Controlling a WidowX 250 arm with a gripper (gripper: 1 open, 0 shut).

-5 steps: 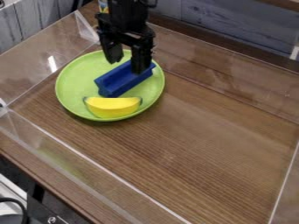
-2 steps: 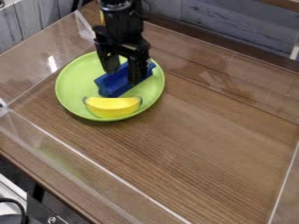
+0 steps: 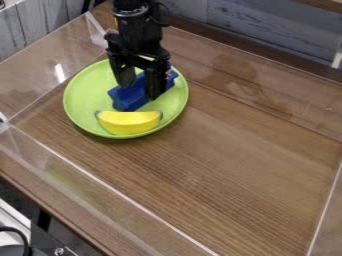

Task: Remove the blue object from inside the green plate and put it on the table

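Black pincer (image 3: pixel 139 78) hangs straight down over the green plate (image 3: pixel 83 93), and its two fingers stand wide apart, one on each long side of the blue block (image 3: pixel 135 94). It holds nothing yet. Compared with one second ago, it has moved a little toward the left of the picture and sits lower over the block, so that more of the block is now hidden behind the fingers. Before, the fingers were over the far right end of the block; now they are nearer to its middle.

The block itself has not moved. It lies inside the plate, in the far half, slanted, and just beside the yellow banana (image 3: pixel 128 122) (whether the two touch, I cannot tell from this view). The wooden table (image 3: pixel 241 140) to the right of the plate is where the block must go.

For the task, I judge this change to be the end of the approach. The fingers seem placed for a grip across the narrow width of the block. Closing, lifting and carrying it out over the rim are all not yet done.
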